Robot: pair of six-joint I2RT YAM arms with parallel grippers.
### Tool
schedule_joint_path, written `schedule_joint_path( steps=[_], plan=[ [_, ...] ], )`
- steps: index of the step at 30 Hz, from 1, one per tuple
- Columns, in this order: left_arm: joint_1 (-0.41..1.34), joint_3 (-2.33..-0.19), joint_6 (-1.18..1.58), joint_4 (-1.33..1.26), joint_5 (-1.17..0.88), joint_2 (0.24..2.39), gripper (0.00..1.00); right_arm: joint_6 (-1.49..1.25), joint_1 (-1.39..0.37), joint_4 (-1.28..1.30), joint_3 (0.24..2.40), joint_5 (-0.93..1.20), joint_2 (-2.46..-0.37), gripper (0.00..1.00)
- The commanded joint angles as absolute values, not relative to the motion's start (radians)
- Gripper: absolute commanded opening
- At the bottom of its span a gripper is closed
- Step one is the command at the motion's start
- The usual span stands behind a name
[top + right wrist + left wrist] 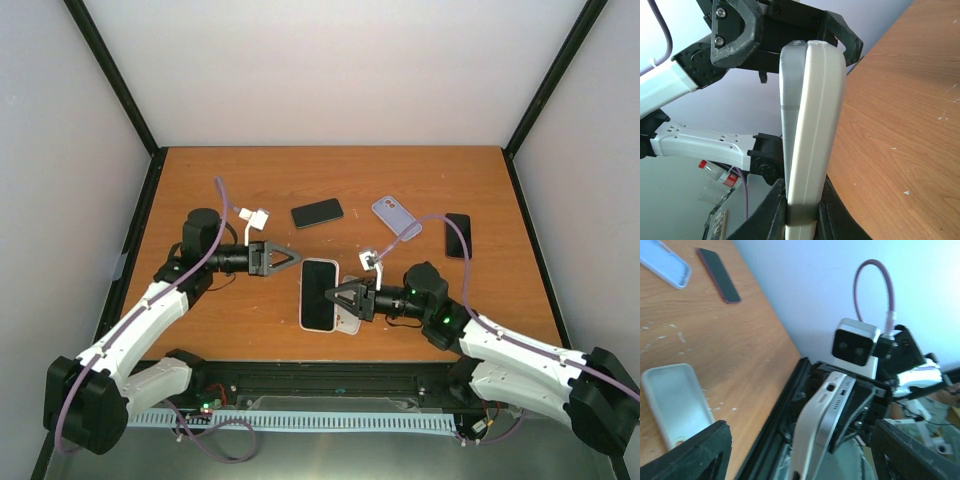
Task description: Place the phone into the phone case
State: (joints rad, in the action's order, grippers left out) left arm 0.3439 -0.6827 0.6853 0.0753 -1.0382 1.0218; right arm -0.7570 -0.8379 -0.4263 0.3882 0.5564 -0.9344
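Note:
My right gripper is shut on a silver phone with a white case pressed against its back, and holds them above the table's front middle. In the right wrist view the phone's silver edge and the case stand side by side between my fingers. In the left wrist view the case and the phone part slightly at the upper end. My left gripper is open and empty, just left of the phone's far end; its fingers stand to either side of the phone without touching it.
A pale translucent case lies on the table under the held phone, also seen in the left wrist view. Farther back lie a black phone, a lavender case and a dark phone.

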Motion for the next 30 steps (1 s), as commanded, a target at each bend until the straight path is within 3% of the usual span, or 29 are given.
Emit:
schedule_joint_path(
  steps=[1, 6, 14, 16, 21, 23, 24, 30],
  plan=[
    [0.340, -0.663, 0.754, -0.096, -1.189, 1.001, 0.75, -0.740, -0.836, -0.448, 0.438, 0.597, -0.901, 0.06],
    [0.341, -0.627, 0.787, -0.164, -1.218, 1.023, 0.60, -0.746, -0.836, -0.498, 0.461, 0.631, -0.942, 0.06],
    [0.341, -0.596, 0.785, -0.191, -1.224, 1.030, 0.62, -0.766, -0.836, -0.560, 0.473, 0.653, -0.990, 0.06],
    [0.340, -0.588, 0.809, -0.226, -1.233, 1.026, 0.53, -0.765, -0.836, -0.560, 0.480, 0.656, -1.001, 0.06],
    [0.341, -0.593, 0.800, -0.232, -1.244, 1.025, 0.16, -0.771, -0.836, -0.554, 0.491, 0.643, -1.024, 0.08],
    [0.341, -0.601, 0.770, -0.192, -1.241, 1.027, 0.03, -0.773, -0.836, -0.526, 0.497, 0.625, -1.024, 0.12],
    [0.341, -0.609, 0.748, -0.165, -1.233, 1.029, 0.01, -0.775, -0.836, -0.515, 0.501, 0.609, -1.023, 0.14],
    [0.341, -0.635, 0.686, -0.119, -1.242, 1.037, 0.00, -0.809, -0.836, -0.444, 0.506, 0.517, -0.992, 0.40]
  ],
)
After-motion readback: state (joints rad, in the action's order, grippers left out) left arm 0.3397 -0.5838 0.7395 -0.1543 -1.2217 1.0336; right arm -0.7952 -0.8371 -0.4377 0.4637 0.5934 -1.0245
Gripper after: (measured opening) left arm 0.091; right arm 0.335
